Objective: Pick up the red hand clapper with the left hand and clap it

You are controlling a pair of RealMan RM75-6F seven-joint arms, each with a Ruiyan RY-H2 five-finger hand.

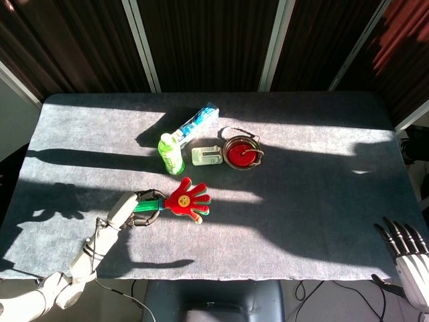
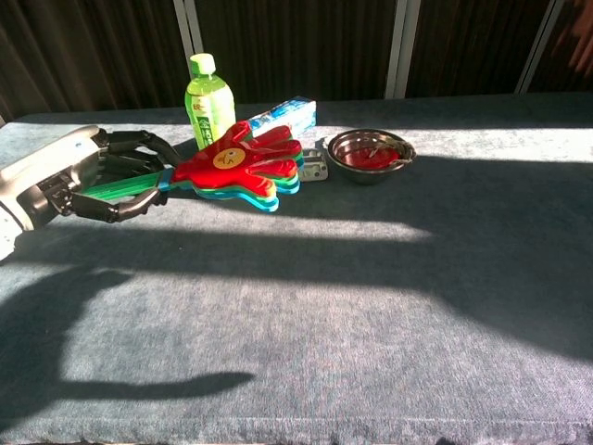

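The hand clapper has a red hand-shaped face with a yellow smiley, coloured layers beneath and a green handle. My left hand grips that handle and holds the clapper out flat to the right, above the table. In the chest view the clapper reaches in front of the green bottle, with the left hand wrapped around its handle at the left edge. My right hand hovers by the table's front right corner with its fingers spread and nothing in it.
A green drink bottle stands upright behind the clapper. A blue and white tube box lies behind it. Right of the bottle are a small white holder and a steel bowl with red contents. The table is grey cloth.
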